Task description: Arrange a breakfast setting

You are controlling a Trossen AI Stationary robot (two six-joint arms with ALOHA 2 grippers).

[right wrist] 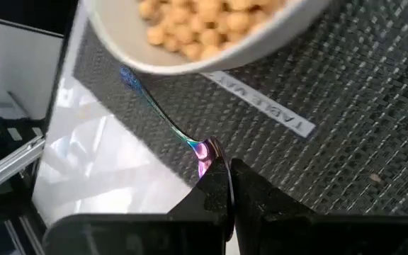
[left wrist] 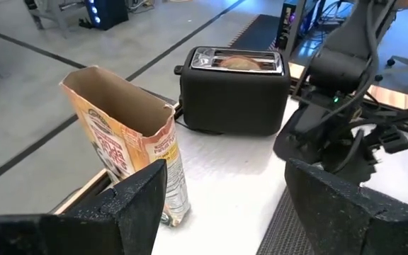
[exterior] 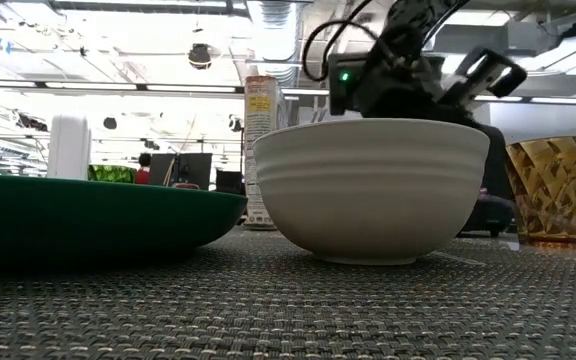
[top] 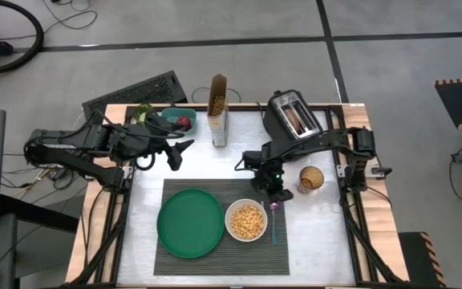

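Observation:
The dark ribbed placemat (top: 221, 249) lies at the table's near middle. On it rest the green plate (top: 191, 222) and the white bowl (top: 246, 221), which holds cereal. The blue-and-pink spoon (top: 274, 226) lies along the mat's right edge, right of the bowl. My right gripper (top: 278, 196) is shut at the spoon's far, pink end. My left gripper (top: 178, 153) is open and empty at the far left, beside the teal container (top: 165, 119) that holds the red apple (top: 184, 121). The pale bagel (left wrist: 236, 62) sits in the toaster's slot. My right gripper has the spoon's pink end (right wrist: 204, 150) at the free ends of its shut fingers (right wrist: 220, 177), coming from above and the far side. One fingertip covers the place of contact. The handle (right wrist: 147, 95) runs away from the fingers, beside the bowl, inside the mat's edge.
The black toaster (top: 293, 114) stands at the far right. An open cereal box (top: 218, 110) stands at the far middle. An amber glass (top: 311, 178) stands right of my right gripper. Bare white tabletop shows left of the plate and right of the spoon.

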